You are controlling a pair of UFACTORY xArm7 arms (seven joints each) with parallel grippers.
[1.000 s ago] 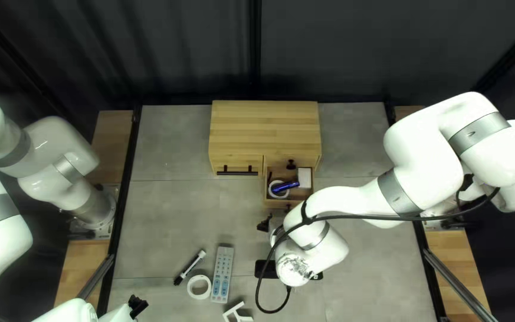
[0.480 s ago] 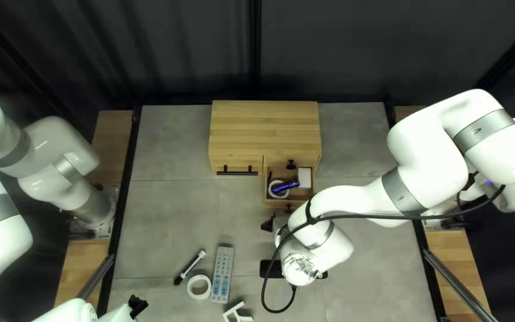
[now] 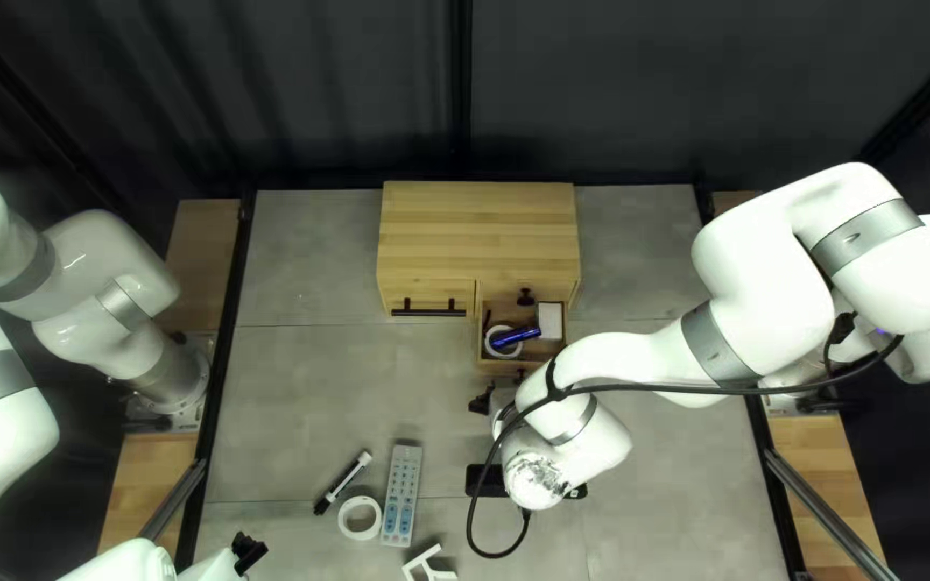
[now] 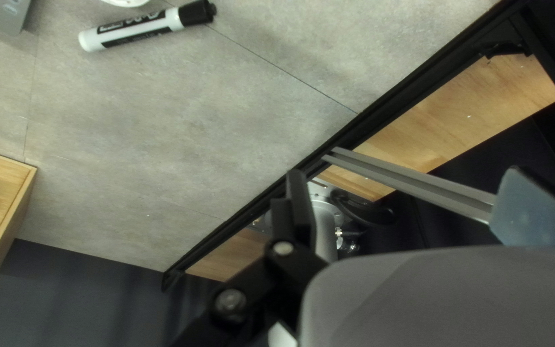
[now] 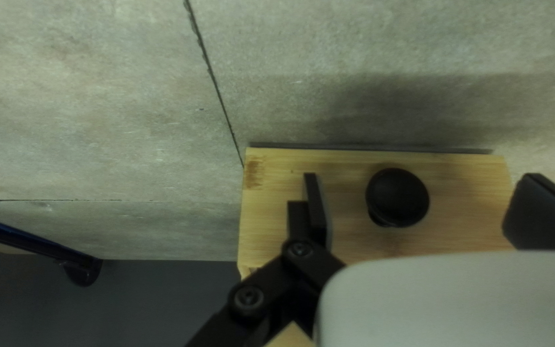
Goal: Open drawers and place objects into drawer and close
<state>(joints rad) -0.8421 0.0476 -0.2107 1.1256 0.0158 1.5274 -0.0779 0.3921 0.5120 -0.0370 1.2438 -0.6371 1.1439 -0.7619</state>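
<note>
At the bottom left of the top left view is my left gripper (image 3: 250,551); in its wrist view my left gripper (image 4: 412,202) stands open with nothing between its fingers. My right gripper (image 3: 479,401) is just in front of the pulled-out drawer (image 3: 479,342). In the right wrist view, my right gripper (image 5: 426,209) is open over the drawer's front (image 5: 271,212), its fingers on either side of the round black knob (image 5: 397,196) without visible contact. The drawer holds a white ring (image 3: 495,353), a blue marker (image 3: 516,338) and a white block (image 3: 550,321). The wooden cabinet (image 3: 478,231) stands behind.
On the table lie a black-and-white marker (image 3: 343,481), a white tape roll (image 3: 360,519), a grey remote (image 3: 402,495) and a white bracket (image 3: 428,564). A black object (image 3: 481,481), partly hidden, is mounted on my right arm. A black handle (image 3: 430,311) is on the cabinet's left front.
My right arm shifted slightly rightward, then a little back to the left and toward the drawer. My left arm, the cabinet and the loose objects have stayed put.
</note>
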